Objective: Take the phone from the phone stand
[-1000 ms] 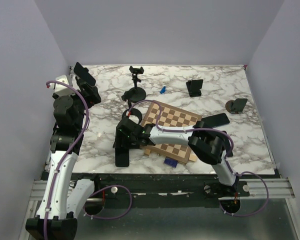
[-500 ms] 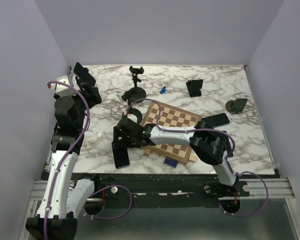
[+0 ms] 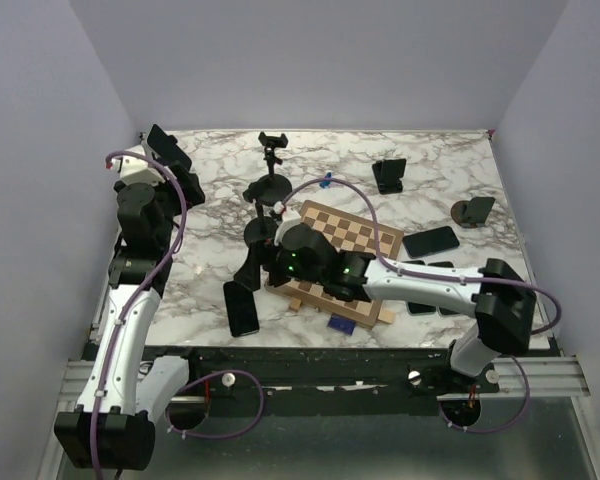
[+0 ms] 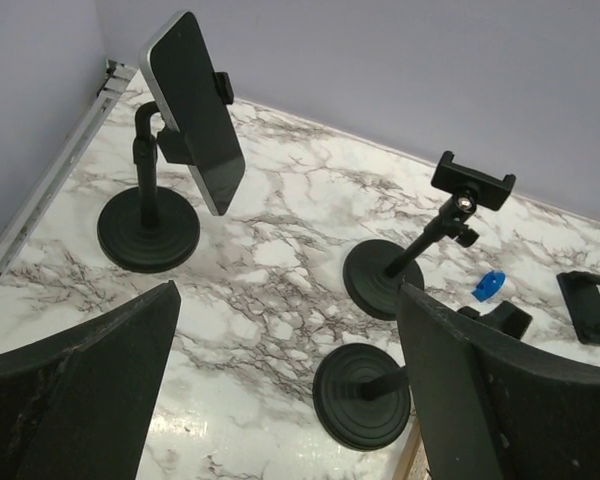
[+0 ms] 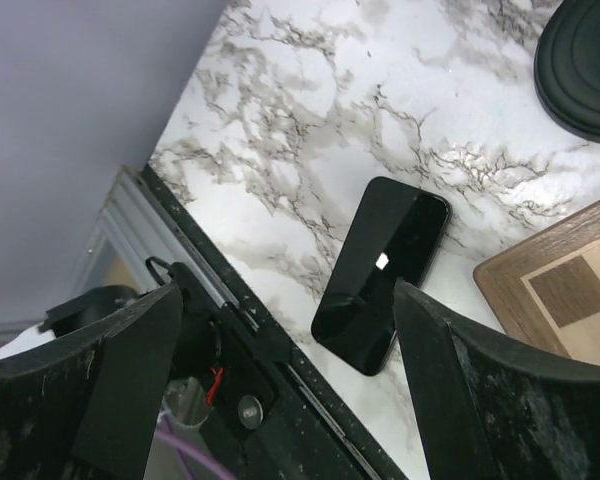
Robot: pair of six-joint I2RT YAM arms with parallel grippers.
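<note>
1. The tabletop (image 3: 210,215) is glossy white marble with grey veins
2. The right gripper (image 5: 285,330) has lifted away over the near-left edge, with its jaws now apart and empty
3. The left gripper (image 4: 288,300), jaws wide apart, still faces the far-left corner
4. There the phone stand (image 4: 148,228), matte black with a round base and thin post, still clamps its phone (image 4: 192,110), a slim glossy slab; it looks like the next one to remove
5. The released phone (image 5: 380,272), carried a second ago, now lies flat with its dark glass up

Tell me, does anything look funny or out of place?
A phone lies flat on the marble table very near its front edge, not in any stand. The chessboard sits crooked to the table's edges. Nothing looks spilled or broken.
</note>
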